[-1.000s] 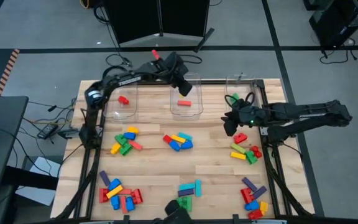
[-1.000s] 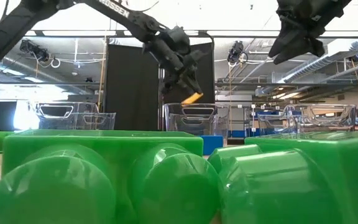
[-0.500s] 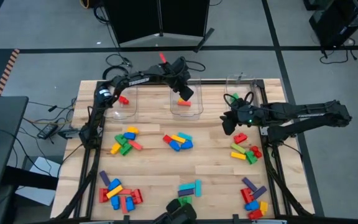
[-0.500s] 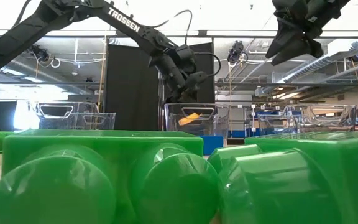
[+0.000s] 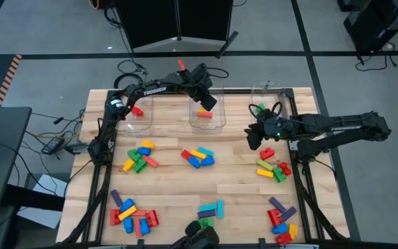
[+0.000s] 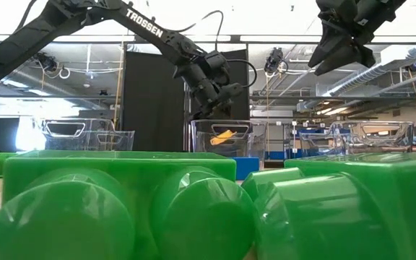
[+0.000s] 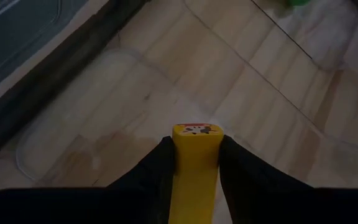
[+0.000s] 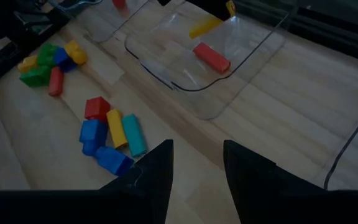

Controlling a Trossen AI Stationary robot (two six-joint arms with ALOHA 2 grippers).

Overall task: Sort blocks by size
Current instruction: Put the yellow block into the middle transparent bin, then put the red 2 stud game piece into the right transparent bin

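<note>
Three clear bins stand along the table's far edge. My left gripper reaches down into the middle bin, shut on a yellow block. A red block lies on that bin's floor. The left bin holds a red block, and the right bin holds a green one. My right gripper hangs open above the table's right side, with nothing between its fingers. Loose blocks lie in clusters on the wood. My left gripper pinches the yellow block by its two long sides between its two fingers. The fingers slant down from the table's left and lie along the block. Its free end sticks out past the fingertips. The block hangs tilted inside the bin's walls.
Block clusters lie at the centre left, the right, the near left, the near middle and the near right. Big green blocks fill the low view's foreground. A dark frame edges the table.
My left gripper has gone down into the middle bin with the yellow block, tipping a little more downward. The block has sunk from above the bin's rim to inside its walls. Over the last half second it has moved only slightly.
</note>
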